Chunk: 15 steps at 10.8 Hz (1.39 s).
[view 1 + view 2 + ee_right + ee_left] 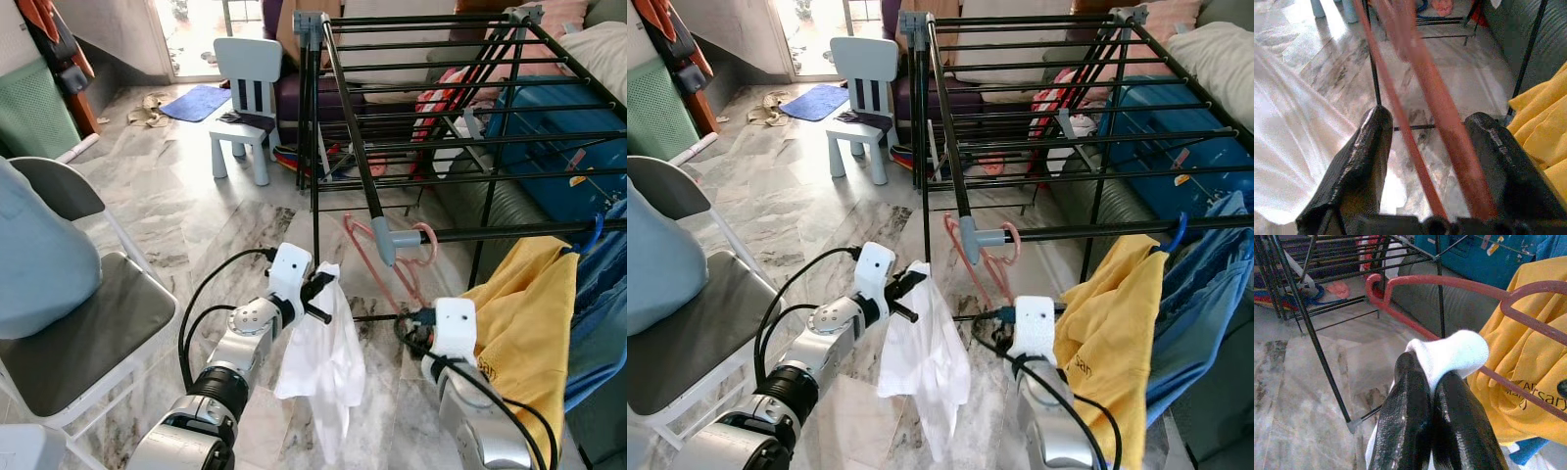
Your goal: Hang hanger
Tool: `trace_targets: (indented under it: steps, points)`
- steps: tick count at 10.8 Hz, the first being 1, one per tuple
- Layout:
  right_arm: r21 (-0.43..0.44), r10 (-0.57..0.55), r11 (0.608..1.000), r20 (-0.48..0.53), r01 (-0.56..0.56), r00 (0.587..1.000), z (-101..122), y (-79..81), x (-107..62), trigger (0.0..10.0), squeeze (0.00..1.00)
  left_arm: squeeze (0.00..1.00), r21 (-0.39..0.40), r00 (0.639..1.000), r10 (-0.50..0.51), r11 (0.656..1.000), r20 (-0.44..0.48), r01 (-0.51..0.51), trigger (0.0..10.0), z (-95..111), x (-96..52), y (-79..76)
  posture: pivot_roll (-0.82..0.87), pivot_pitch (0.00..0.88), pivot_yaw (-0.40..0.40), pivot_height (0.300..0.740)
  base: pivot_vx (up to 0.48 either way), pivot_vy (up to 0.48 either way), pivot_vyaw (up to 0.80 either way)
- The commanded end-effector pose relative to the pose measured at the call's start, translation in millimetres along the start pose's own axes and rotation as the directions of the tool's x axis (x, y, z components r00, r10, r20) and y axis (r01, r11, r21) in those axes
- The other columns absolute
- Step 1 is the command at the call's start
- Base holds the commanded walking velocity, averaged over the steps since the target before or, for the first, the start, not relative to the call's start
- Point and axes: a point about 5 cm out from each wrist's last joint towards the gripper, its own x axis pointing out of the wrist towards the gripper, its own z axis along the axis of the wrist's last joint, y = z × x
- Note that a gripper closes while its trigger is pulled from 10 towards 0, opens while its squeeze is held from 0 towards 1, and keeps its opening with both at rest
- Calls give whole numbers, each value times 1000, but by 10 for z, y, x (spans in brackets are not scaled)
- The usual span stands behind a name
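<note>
a drying rack stood in front of the robot. a hanger hung on its near rail, with a shirt on the rail to the right. a cloth hung left of the hanger. a small chair stood behind, to the left. a big chair stood at the near left.
</note>
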Motion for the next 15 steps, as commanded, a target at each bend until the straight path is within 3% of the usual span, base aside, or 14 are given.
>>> trace_targets:
  steps: [1,5,6,7,8,10,11,12,13,15]
  points:
    - [-1,2,1000,15,-2,1000,50,-20,-21,10000,0,0,22,1000,-4,1000,16,3,10000,97,42,2,-58,0,-1,740,0,0,0]
    - [-15,9,1000,16,-9,1000,80,-100,-60,10000,0,0,29,1000,-4,1000,10,4,10000,98,46,6,-59,0,2,740,0,0,0]
    - [-17,16,1000,20,-15,1000,100,-99,-58,9059,0,0,31,1000,-5,999,9,4,10000,100,49,3,-57,0,2,740,0,0,0]
    - [-21,21,1000,22,-20,1000,113,-93,-59,4627,0,0,33,1000,-5,999,9,5,10000,101,49,3,-57,0,2,740,0,0,0]
    - [-35,26,999,23,-26,999,123,-93,-60,3098,0,0,34,1000,-4,999,7,4,10000,99,50,3,-55,0,0,740,0,0,0]
    - [-49,41,998,21,-40,999,136,-88,-58,4392,0,0,35,1000,-3,999,5,3,10000,95,52,0,-56,0,0,740,0,0,0]
    - [-61,46,997,21,-45,999,152,-90,-55,10000,0,0,35,1000,-4,999,3,4,10000,93,53,-1,-57,0,0,740,0,0,0]
    - [-59,39,998,27,-37,999,168,-107,-57,10000,161,0,34,1000,-3,999,2,3,10000,91,53,-2,-57,0,0,740,0,0,0]
    - [-51,45,998,30,-44,999,171,-106,-62,10000,1000,0,34,1000,-3,999,1,3,10000,88,53,-1,-57,0,0,740,0,0,0]
    - [-74,58,996,30,-55,998,179,-83,-81,10000,1000,0,32,1000,-3,999,-3,3,10000,82,51,-2,-59,0,0,740,0,0,0]
